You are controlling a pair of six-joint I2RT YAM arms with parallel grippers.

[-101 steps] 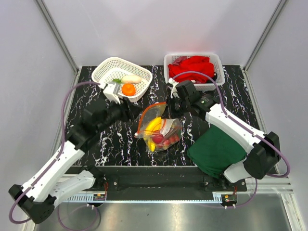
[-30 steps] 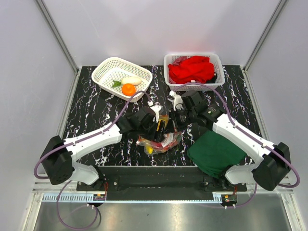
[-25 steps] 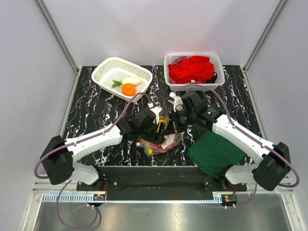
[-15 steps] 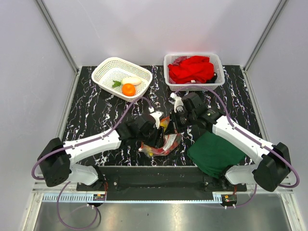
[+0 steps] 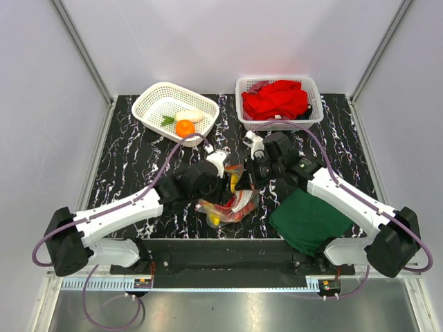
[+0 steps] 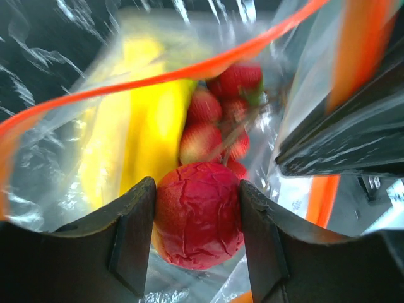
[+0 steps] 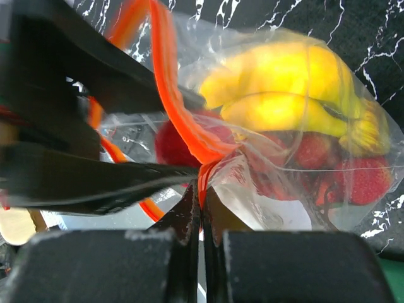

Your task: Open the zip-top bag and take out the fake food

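Observation:
The clear zip-top bag (image 5: 232, 205) lies open at the table's front middle. Its orange-red zip strip (image 6: 158, 77) arcs across the left wrist view. My left gripper (image 6: 197, 218) is shut on the red apple (image 6: 199, 214), inside the bag's mouth. Yellow bananas (image 6: 146, 132) and reddish strawberries lie inside the bag. My right gripper (image 7: 202, 202) is shut on the bag's zip strip (image 7: 180, 113), holding that edge up. The bananas (image 7: 284, 88) and strawberries (image 7: 328, 167) also show in the right wrist view. An orange (image 5: 185, 128), a pale white piece (image 5: 190, 115) and a green bit (image 5: 167, 120) lie in the left basket.
A white basket (image 5: 156, 100) stands at the back left. A second white basket (image 5: 315, 90) with a red cloth (image 5: 277, 100) stands at the back right. A dark green folded cloth (image 5: 311, 218) lies at the front right, under my right arm.
My left gripper came from the left basket into the bag's mouth, closed on the red apple, and has now lifted back slightly. My right gripper kept its hold on the bag's edge.

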